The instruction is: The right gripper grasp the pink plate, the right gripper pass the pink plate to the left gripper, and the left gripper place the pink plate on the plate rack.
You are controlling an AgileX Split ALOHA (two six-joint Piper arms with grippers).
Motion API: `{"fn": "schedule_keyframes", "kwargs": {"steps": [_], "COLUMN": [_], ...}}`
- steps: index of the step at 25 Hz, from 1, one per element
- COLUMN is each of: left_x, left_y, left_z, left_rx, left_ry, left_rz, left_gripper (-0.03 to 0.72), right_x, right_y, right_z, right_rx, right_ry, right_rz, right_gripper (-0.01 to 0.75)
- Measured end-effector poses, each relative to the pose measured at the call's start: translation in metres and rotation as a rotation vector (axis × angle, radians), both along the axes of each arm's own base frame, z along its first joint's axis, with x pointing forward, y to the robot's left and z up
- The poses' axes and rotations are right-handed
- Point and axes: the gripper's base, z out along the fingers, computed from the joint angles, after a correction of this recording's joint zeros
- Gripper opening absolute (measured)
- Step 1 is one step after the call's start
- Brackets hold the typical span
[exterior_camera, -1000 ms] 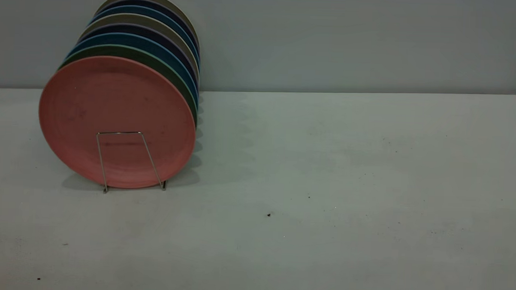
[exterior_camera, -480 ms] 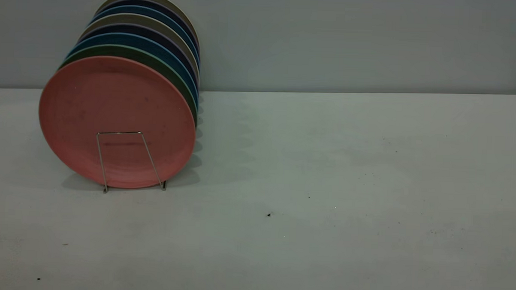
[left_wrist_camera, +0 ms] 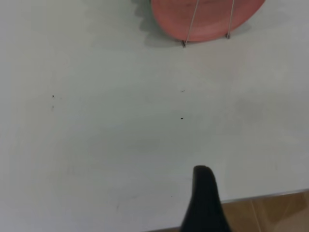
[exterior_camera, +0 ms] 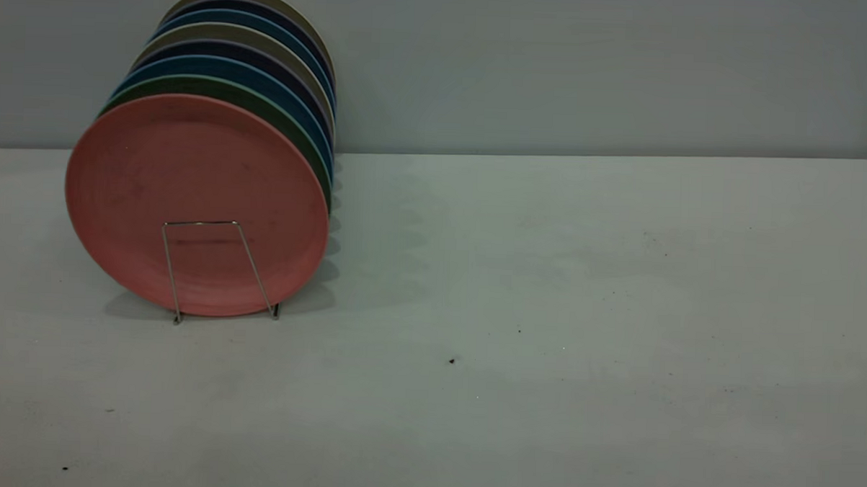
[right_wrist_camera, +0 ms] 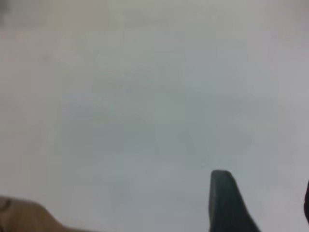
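Observation:
The pink plate stands upright at the front of the plate rack, behind the rack's front wire loop, at the table's left. Its lower edge also shows in the left wrist view, with the rack wires across it. No gripper shows in the exterior view. My left gripper hangs over the table's near edge, far from the plate, with one black finger showing. My right gripper is open and empty over bare table; one finger shows fully, the other only at the picture's edge.
Behind the pink plate, several more plates fill the rack: a green one, then blue, dark and beige ones. The grey table stretches to the right. Brown floor shows past the table's edge.

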Motion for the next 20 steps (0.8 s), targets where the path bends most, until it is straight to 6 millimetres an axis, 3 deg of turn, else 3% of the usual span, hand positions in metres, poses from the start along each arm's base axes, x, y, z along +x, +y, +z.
{"fn": "schedule_keyframes", "kwargs": {"steps": [20], "left_x": [-0.0002], "left_y": [0.0], "left_z": [0.0], "left_rx": [0.0], "left_ry": [-0.002], "left_rz": [0.0], "left_gripper": [0.59], "right_x": [-0.0039], "right_y": [0.0004], "right_z": [-0.0005], "right_rx": [0.007], "right_ry": [-0.021], "right_rz": [-0.009], "right_gripper": [0.398]}}
